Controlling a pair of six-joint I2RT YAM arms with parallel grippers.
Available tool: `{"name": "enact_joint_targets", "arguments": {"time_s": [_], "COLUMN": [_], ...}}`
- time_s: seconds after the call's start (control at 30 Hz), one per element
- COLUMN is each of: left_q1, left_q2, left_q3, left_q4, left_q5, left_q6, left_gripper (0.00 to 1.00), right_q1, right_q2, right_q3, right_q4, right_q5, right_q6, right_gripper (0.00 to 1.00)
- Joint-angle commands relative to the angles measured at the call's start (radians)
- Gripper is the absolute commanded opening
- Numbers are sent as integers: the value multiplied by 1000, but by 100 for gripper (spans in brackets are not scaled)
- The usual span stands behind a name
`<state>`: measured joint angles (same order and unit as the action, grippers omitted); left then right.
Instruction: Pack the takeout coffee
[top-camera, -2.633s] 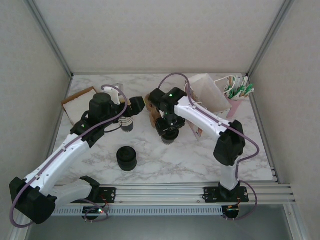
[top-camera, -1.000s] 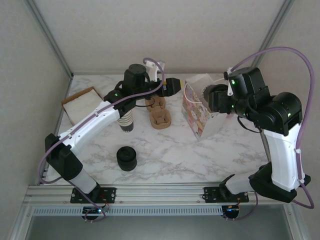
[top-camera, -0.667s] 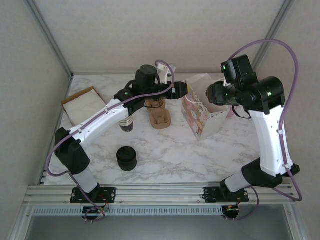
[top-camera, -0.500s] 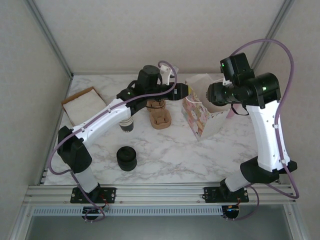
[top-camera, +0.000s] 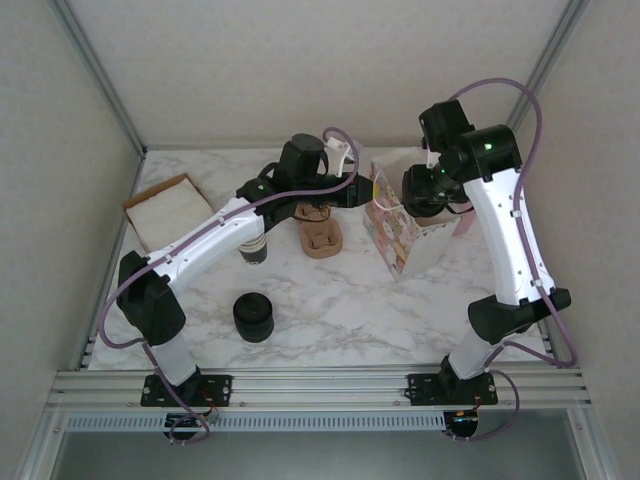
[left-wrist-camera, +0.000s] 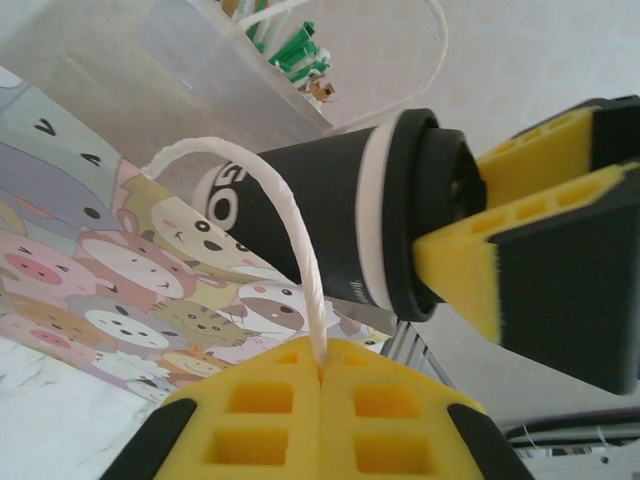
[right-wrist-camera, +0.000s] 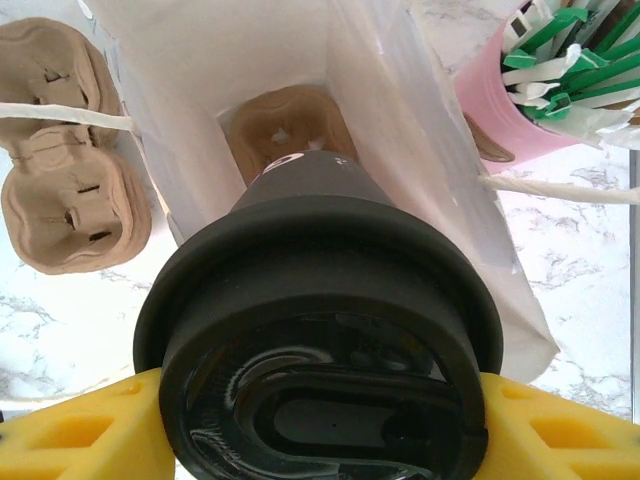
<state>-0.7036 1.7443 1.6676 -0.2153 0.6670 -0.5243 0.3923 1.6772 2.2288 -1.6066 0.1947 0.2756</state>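
Observation:
The takeout coffee (right-wrist-camera: 320, 300), a dark paper cup with a round black lid (left-wrist-camera: 420, 215), hangs base-down over the open mouth of the cartoon-printed paper bag (top-camera: 398, 235). My right gripper (right-wrist-camera: 320, 430) is shut on the cup, a yellow pad on each side of the lid. At the bag's left rim my left gripper (left-wrist-camera: 322, 365) is shut on the bag's white cord handle (left-wrist-camera: 297, 252), which arches up in front of the cup. A brown cardboard carrier (right-wrist-camera: 290, 125) lies at the bottom of the bag.
A brown cardboard cup carrier (top-camera: 320, 235) lies just left of the bag. A stack of lidless cups (top-camera: 256, 245) and a black stack of lids (top-camera: 254, 317) stand further left. A shallow napkin box (top-camera: 160, 205) is at far left. A pink holder of green-and-white packets (right-wrist-camera: 540, 110) stands right of the bag.
My left gripper reached the bag's rim and closed on the cord handle. My right arm swung the cup rightward and higher, over the bag's mouth.

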Motion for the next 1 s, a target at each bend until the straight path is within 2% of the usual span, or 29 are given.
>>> {"name": "enact_joint_targets", "arguments": {"time_s": [0.0, 0.5, 0.97], "left_q1": [-7, -6, 36], "left_q2": [-29, -142, -208], "left_q3": [9, -123, -189], "left_q4": [-2, 14, -55], "left_q5": [90, 229, 315], "left_q6": [-15, -45, 14], "left_gripper": [0, 0, 0], "right_q1": [-4, 55, 155], "right_q2": [-2, -59, -65], "right_q3": [-4, -83, -189], "right_q4": [-98, -189, -191], "right_q5": [-16, -11, -54], "right_q6": [2, 58, 95], "right_gripper": [65, 66, 66]}}
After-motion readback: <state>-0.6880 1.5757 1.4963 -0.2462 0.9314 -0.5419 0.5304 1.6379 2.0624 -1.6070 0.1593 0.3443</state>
